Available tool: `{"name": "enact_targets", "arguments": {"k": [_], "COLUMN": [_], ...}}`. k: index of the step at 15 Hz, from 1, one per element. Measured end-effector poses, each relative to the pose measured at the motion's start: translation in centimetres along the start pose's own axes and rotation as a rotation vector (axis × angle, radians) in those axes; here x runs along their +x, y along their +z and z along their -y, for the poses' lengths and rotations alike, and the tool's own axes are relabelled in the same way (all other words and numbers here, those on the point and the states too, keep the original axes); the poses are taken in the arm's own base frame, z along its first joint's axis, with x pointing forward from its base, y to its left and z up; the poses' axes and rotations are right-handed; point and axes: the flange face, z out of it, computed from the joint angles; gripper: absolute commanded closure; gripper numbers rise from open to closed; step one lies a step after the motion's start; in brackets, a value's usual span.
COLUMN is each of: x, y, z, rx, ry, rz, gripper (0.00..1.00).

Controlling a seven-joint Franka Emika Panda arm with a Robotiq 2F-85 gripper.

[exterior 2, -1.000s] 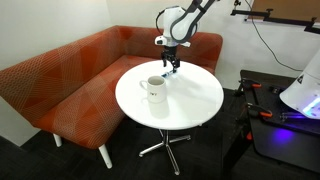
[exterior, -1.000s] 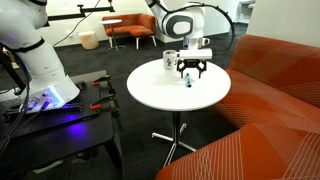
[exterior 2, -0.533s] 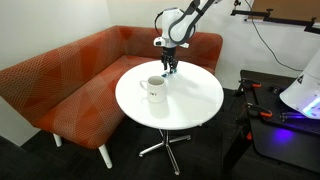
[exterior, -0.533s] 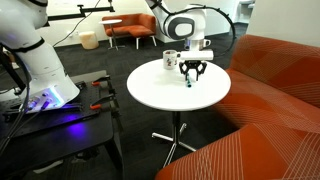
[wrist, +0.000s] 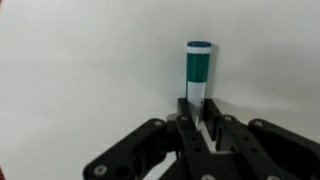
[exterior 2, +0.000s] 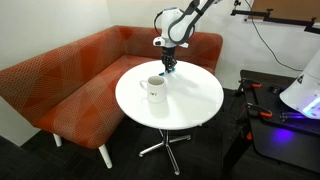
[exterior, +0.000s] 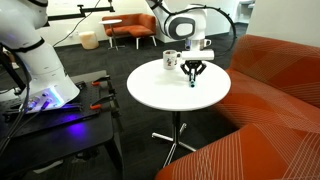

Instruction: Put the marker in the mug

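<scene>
The marker [wrist: 197,72], teal with a dark cap and a pale middle, is clamped at that middle between my fingers in the wrist view. My gripper [wrist: 198,112] is shut on it. In both exterior views the gripper [exterior: 192,76] [exterior 2: 168,68] points down at the round white table [exterior: 170,92] [exterior 2: 190,100], with the marker [exterior: 191,81] at its tips just above the tabletop. The white mug [exterior: 170,60] [exterior 2: 153,89] stands upright on the table, apart from the gripper.
An orange sofa [exterior 2: 60,85] [exterior: 270,110] curves around the table. My own base with a blue glow [exterior: 45,95] and a dark stand with red-handled tools [exterior 2: 275,110] sit beside the table. Orange chairs [exterior: 130,30] stand in the background.
The fingers have closed from wide open onto the marker's middle. The arm has stayed in place over the table.
</scene>
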Motion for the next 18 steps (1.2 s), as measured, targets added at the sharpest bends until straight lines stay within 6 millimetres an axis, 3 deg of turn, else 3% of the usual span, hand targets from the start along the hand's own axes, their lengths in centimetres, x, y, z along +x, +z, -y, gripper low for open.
{"name": "enact_targets", "arguments": {"k": [4,12,18], "x": [-0.2,-0.5,-0.5], "y": [-0.9,-7.6,-10.4], "z": [-0.5,-1.9,-2.0], "rx": [-0.016,-0.078,-0.103], "ry": [0.005,-0.035,-0.145], "rz": [-0.008,-0.131,-0.195], "gripper": [0.95,0.95,0.95]}}
